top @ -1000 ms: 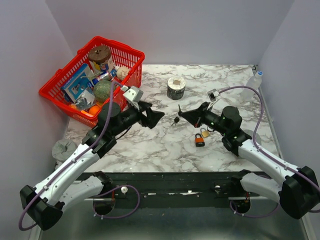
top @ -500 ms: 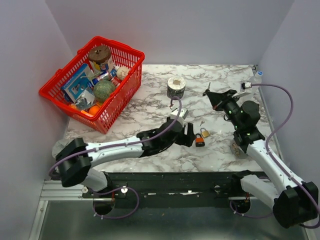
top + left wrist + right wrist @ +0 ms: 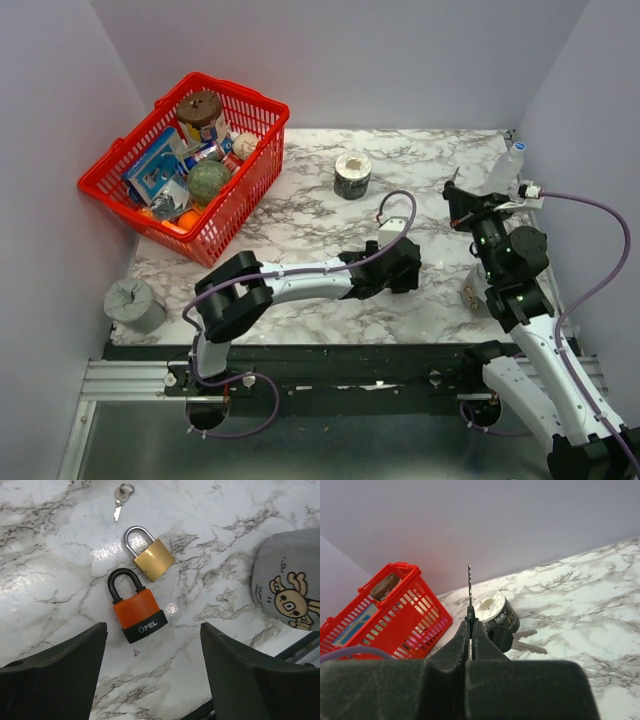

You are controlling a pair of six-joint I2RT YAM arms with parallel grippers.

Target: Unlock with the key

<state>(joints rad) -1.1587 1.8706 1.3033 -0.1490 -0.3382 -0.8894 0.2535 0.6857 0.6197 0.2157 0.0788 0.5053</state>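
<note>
Here the right hand (image 3: 470, 626) clamps the key (image 3: 469, 586), the left hand (image 3: 152, 632) gaping over the orange padlock (image 3: 140, 614).

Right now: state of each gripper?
Left gripper: open, empty.
Right gripper: shut on the key.

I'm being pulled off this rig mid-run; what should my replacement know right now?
Left gripper: open, hovering over the orange-and-black padlock and the brass padlock. Both lie flat on the table, and their shackles look closed.
Right gripper: shut on the key, raised away from the locks, blade pointing up.
Done: key picked up.
Left: grip a padlock, insert the key, turn it.
</note>
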